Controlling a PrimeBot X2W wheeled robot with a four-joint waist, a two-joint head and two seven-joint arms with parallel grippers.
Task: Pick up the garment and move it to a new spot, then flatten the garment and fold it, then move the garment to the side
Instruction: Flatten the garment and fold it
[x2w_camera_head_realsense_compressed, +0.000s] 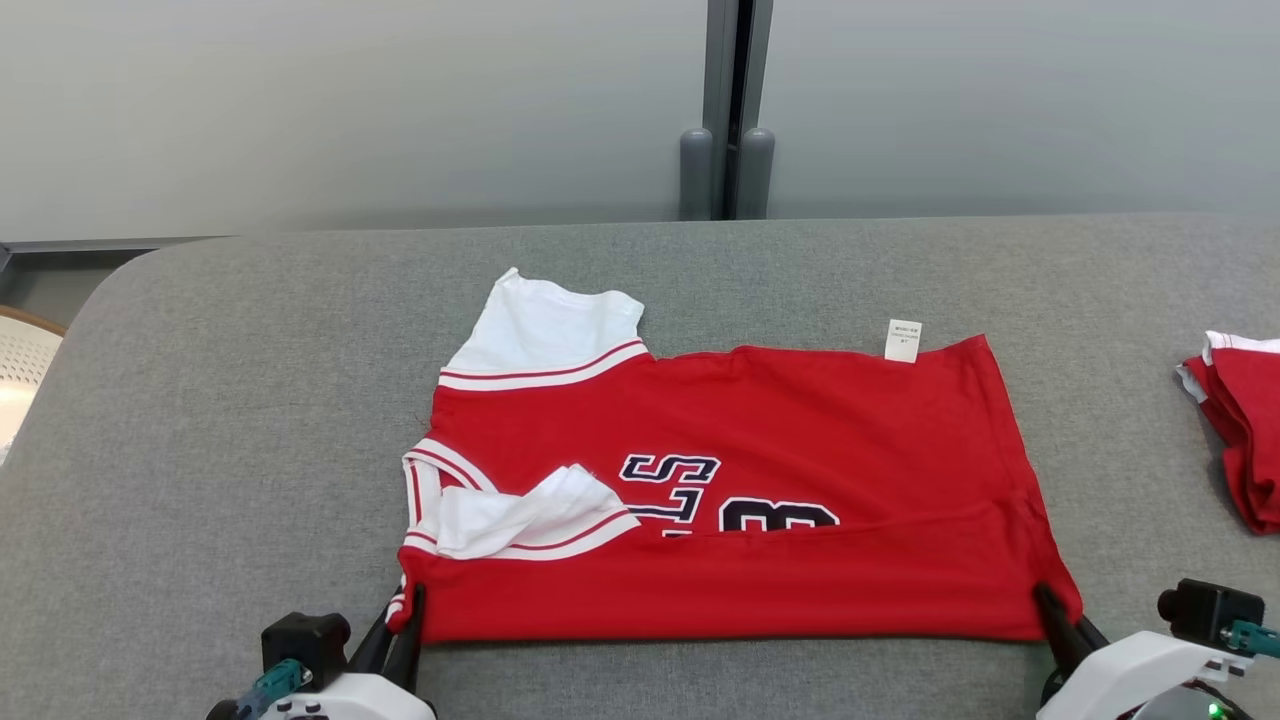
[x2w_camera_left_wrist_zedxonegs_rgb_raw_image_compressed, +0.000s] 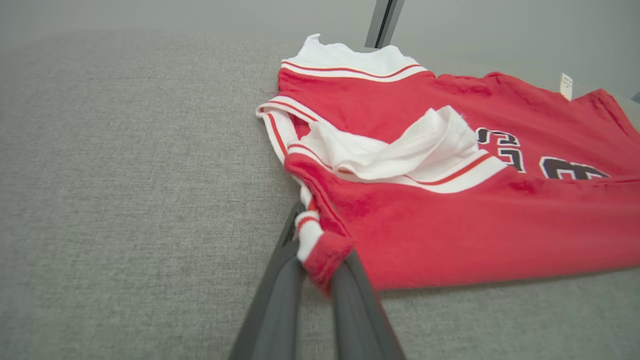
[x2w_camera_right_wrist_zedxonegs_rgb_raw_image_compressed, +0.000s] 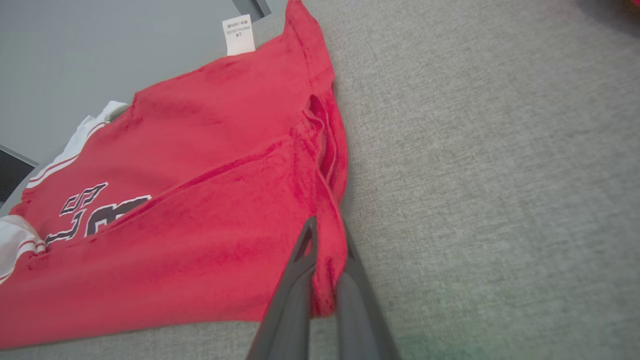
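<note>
Two pincers share one garment. The left pincer is closed on the lower left corner of the red jersey with white striped sleeves and dark lettering, and the right pincer is closed on its lower right corner. Both wrist views show cloth nipped tight between the dark fingers.

The jersey lies flat on the grey fabric-covered worktop, in the middle of the head view. Its long axis runs left to right across the frame, and its whole body lies up-frame from both pincers. A band along the near edge is already turned over the lettering. Each arm is nearest its own corner, and the coming move likely means letting go of that near edge and reaching up-frame, toward the far side.

Count: one jersey in hand, with two white sleeves at its left end and one small white label on its far edge. One other red-and-white cloth bundle lies at the right edge, well apart.
</note>
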